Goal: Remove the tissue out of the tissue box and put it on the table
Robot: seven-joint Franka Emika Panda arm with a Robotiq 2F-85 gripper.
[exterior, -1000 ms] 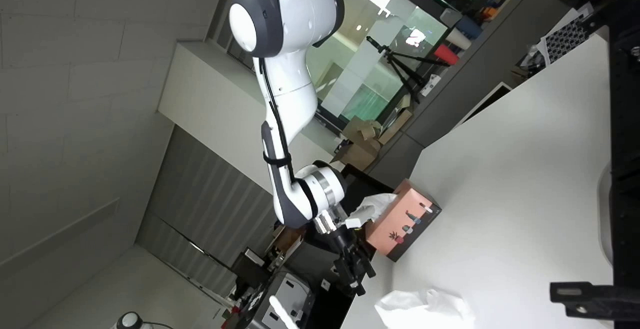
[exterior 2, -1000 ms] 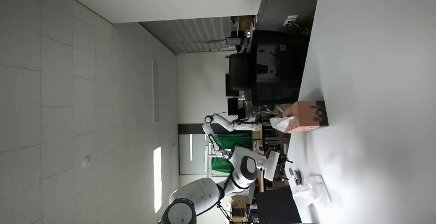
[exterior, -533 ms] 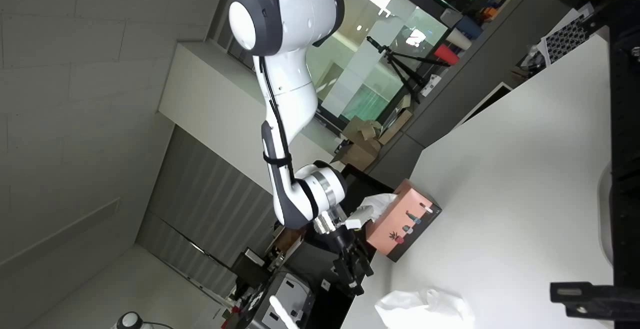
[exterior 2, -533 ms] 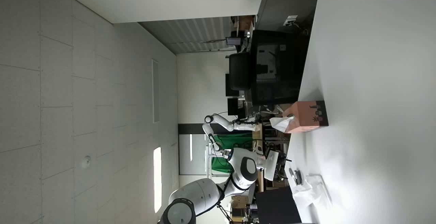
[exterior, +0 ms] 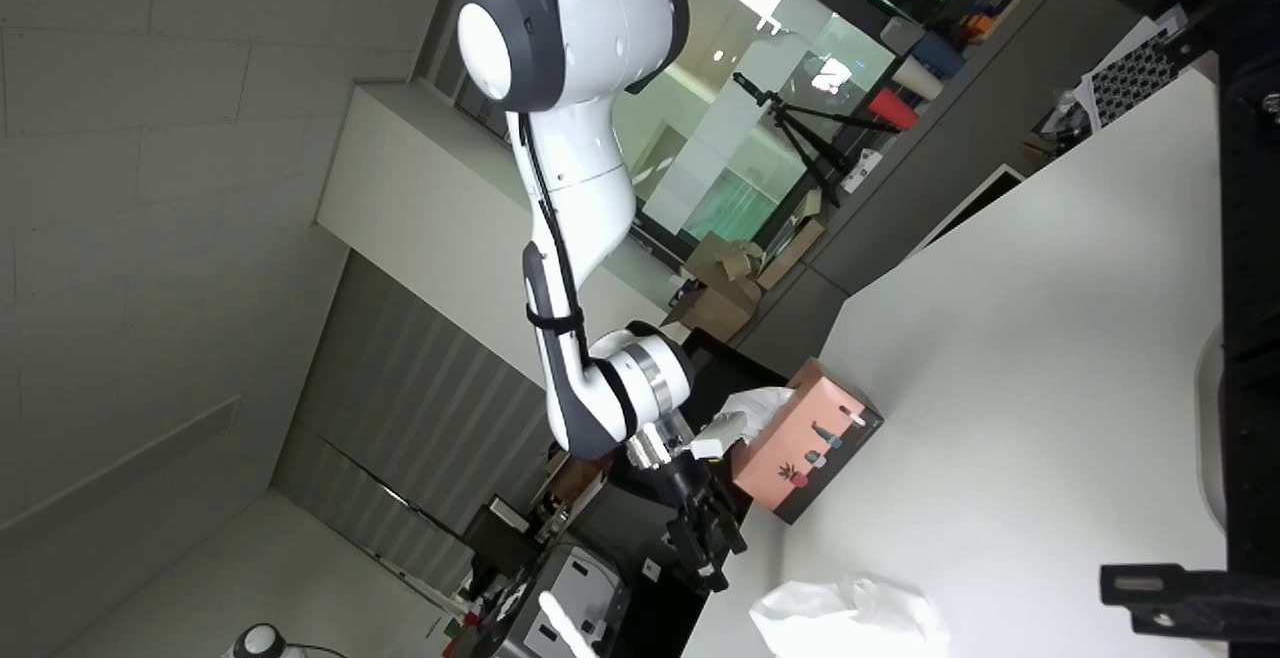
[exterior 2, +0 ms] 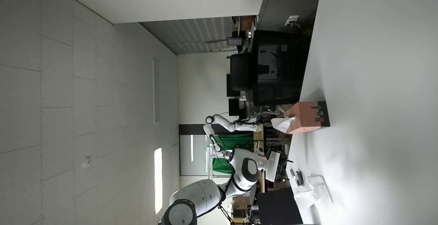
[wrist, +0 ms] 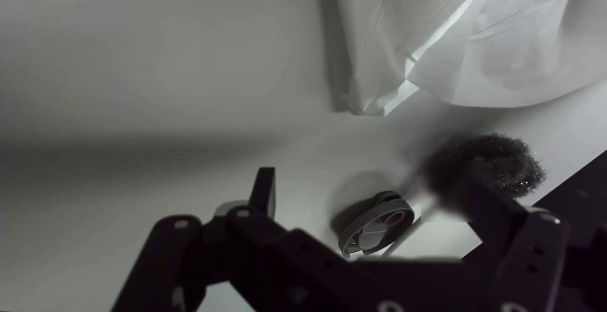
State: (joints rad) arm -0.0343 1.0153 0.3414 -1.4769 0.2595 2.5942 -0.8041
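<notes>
The white table is the biggest thing we see, filling the right of the frame in an exterior view; it is where the tissue should end up. The robot arm spans an exterior view from the top edge to the lower middle.

The tissue box stands on the table, right of the middle in both exterior views. The loose tissue lies crumpled on the table, towards the lower right there and at the upper right of the wrist view, well apart from the box. From that we judge removal and placing both done.

The gripper, in the lower half of the wrist view, has its fingers spread wide with nothing pinched between them. It is near the loose tissue, with no contact that we can see, so release looks finished too. All we would expect to remain is backing the arm away.

A tuft of tissue sticks out of the box; with only one asked for, we don't count it as work left.

Smallest are a dark fuzzy clump, partly hidden at the right of the wrist view, and a ring-shaped thing at its lower middle; we cannot tell what either is.
</notes>
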